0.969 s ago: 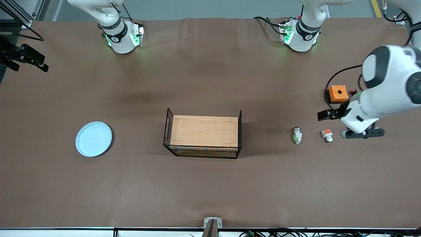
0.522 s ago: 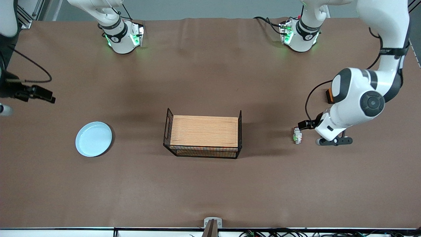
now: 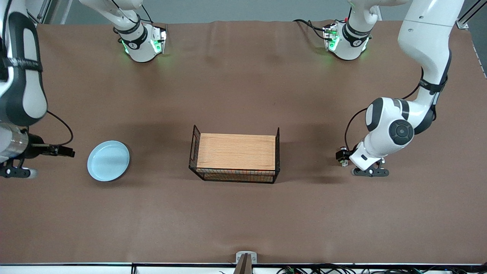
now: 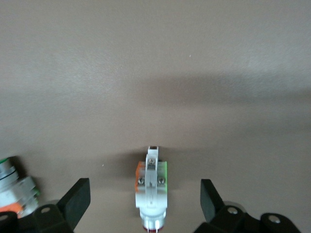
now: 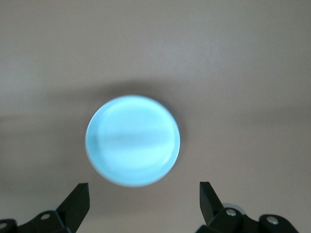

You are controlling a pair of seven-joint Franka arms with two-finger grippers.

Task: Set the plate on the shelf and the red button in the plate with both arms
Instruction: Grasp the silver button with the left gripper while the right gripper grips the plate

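At the right arm's end of the table, the right gripper (image 5: 141, 206) hovers with fingers spread wide just beside the plate (image 3: 108, 160), which lies flat, roughly midway between the table's long edges. A basket (image 3: 235, 159) with a wooden top sits mid-table. Toward the left arm's end, the left gripper (image 4: 145, 206), also spread wide, brackets the red button (image 4: 151, 189); the button lies on its side, long axis running between the fingers, red cap toward the wrist. Both arms look to be approaching; next, each must descend and close.
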